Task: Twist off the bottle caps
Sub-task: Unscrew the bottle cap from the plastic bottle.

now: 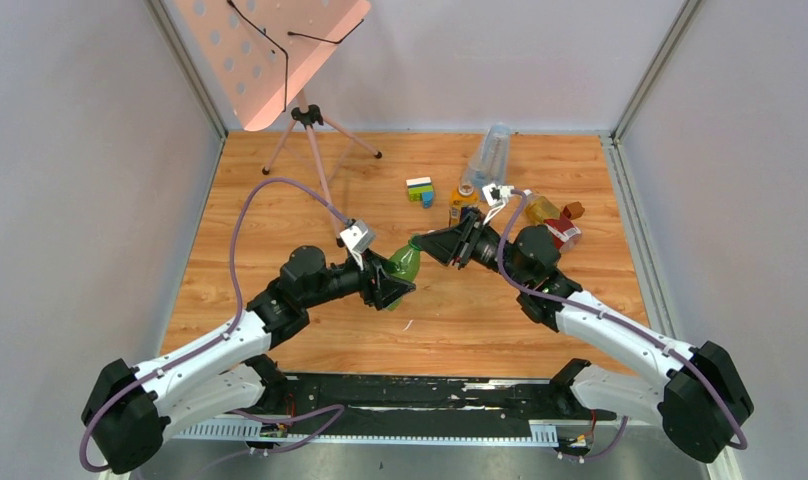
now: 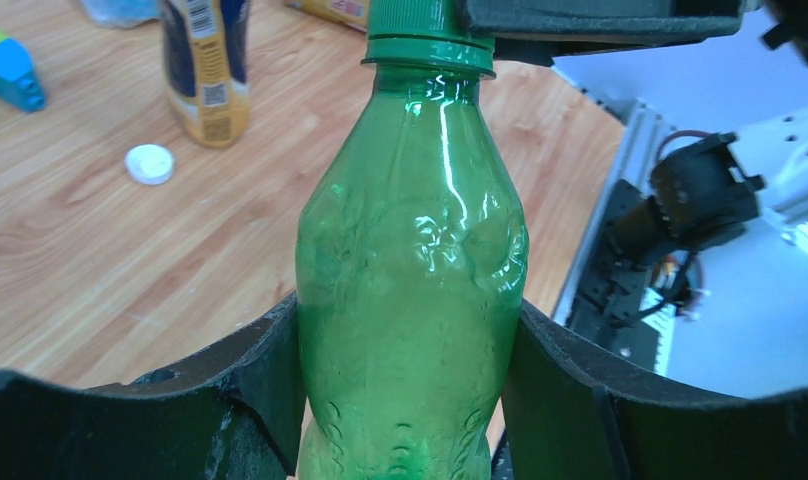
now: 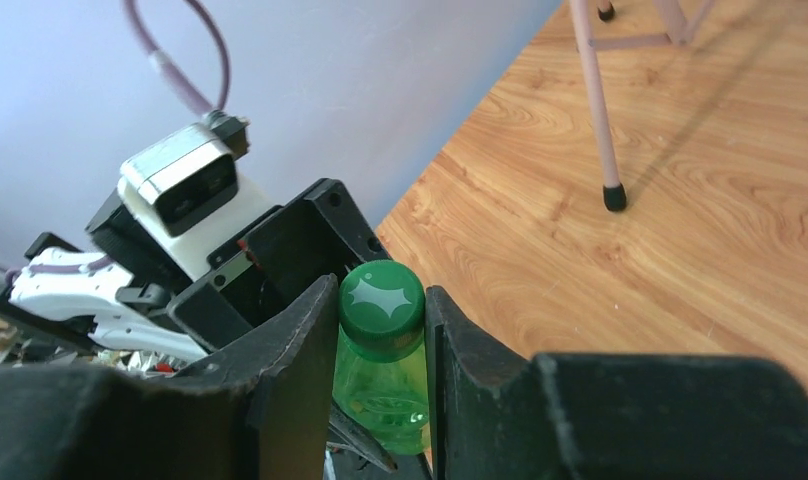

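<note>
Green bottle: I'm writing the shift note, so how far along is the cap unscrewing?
Done: one white cap lies loose beside the yellow-label bottle. In hand: the left gripper holds the green bottle while the right gripper is shut on its green cap, not yet off. Left: that cap, plus the red-label bottle, whose cap I cannot make out.
</note>
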### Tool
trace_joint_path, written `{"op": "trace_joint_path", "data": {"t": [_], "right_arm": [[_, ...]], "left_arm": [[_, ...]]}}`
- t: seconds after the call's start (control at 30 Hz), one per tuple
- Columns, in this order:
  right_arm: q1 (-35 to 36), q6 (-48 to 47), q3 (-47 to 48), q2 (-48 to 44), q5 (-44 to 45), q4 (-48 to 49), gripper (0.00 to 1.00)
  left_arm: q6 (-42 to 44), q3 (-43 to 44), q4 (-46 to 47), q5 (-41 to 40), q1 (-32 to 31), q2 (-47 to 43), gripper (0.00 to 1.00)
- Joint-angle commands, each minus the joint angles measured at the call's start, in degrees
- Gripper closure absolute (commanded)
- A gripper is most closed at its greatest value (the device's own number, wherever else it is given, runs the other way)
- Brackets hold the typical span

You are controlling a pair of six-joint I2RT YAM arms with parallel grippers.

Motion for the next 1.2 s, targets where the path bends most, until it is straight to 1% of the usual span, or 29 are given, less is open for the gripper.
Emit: {"op": "trace_joint_path", "data": {"t": [0.0, 0.2, 0.27, 0.33, 0.4, 0.43, 0.47, 0.5, 0.53, 0.57, 0.6, 0.67, 0.77, 0.9, 0.97, 1.07, 1.17], "right_arm": [[1.44, -3.20, -1.76, -2.77, -14.32, 8.96, 1.00], [-0.38, -2.42, -2.66, -2.36, -24.05, 15.55, 1.00], [-1.05, -2.19, -2.75, -2.30, -26.71, 16.39, 1.00], [-1.50, -2.51, -2.79, -2.69, -28.31, 16.15, 1.00], [-2.08, -2.53, -2.78, -3.62, -26.53, 13.85, 1.00], [-2.18, -2.85, -2.44, -4.67, -22.66, 10.59, 1.00], [-2.16, -3.57, -1.46, -5.68, -18.92, 5.12, 0.97], [-2.09, -5.05, -0.51, -6.74, -15.14, 0.50, 0.84], [-2.10, -5.53, -0.01, -7.63, -12.18, -2.99, 0.68], [-2.11, -5.72, 0.50, -8.64, -9.25, -5.81, 0.55], [-2.08, -5.79, 0.50, -9.56, -7.06, -7.70, 0.48], [-2.11, -5.28, 0.40, -11.12, -3.77, -9.78, 0.38], [-2.11, -5.51, 1.74, -11.56, -2.36, -12.51, 0.35], [-2.08, -2.10, 4.32, -9.74, 1.45, -16.77, 0.35], [-2.11, 0.10, 4.24, -8.89, 2.62, -15.85, 0.35], [-1.62, 2.39, 3.65, -7.99, 2.92, -12.13, 0.34], [-1.34, 3.31, 5.68, -5.71, 3.82, -13.58, 0.34]], "left_arm": [[-5.39, 0.88, 14.81, 11.13, 0.52, 0.17, 1.00], [-7.02, 0.15, 20.05, 18.92, 1.84, 0.57, 1.00], [-7.64, 0.02, 22.00, 21.85, 1.98, 0.83, 1.00], [-7.92, -0.18, 22.83, 24.05, 2.03, 0.69, 1.00], [-7.28, -0.32, 21.76, 24.47, 2.04, 0.16, 1.00], [-6.70, -0.12, 18.96, 23.20, 2.04, -0.55, 1.00], [-4.93, 0.08, 16.99, 20.81, 2.04, -0.89, 1.00], [-3.81, 0.88, 12.01, 19.55, 2.04, -1.61, 1.00], [-1.22, 1.46, 9.17, 16.49, 2.04, -1.95, 1.00], [0.06, 2.41, 3.63, 14.84, 2.04, -2.49, 1.00], [1.90, 2.79, -0.47, 11.71, 2.04, -3.00, 1.00], [3.61, 3.66, -4.61, 7.61, 1.97, -3.56, 1.00], [5.27, 4.43, -7.39, 3.31, 1.55, -3.77, 1.00], [7.64, 5.72, -9.80, -5.27, -2.61, -3.03, 1.00], [8.60, 6.62, -10.24, -8.87, -5.55, -1.93, 1.00], [9.61, 7.65, -10.90, -12.76, -7.19, -0.21, 1.00], [10.39, 8.37, -11.14, -14.89, -8.01, 0.48, 1.00]]}}
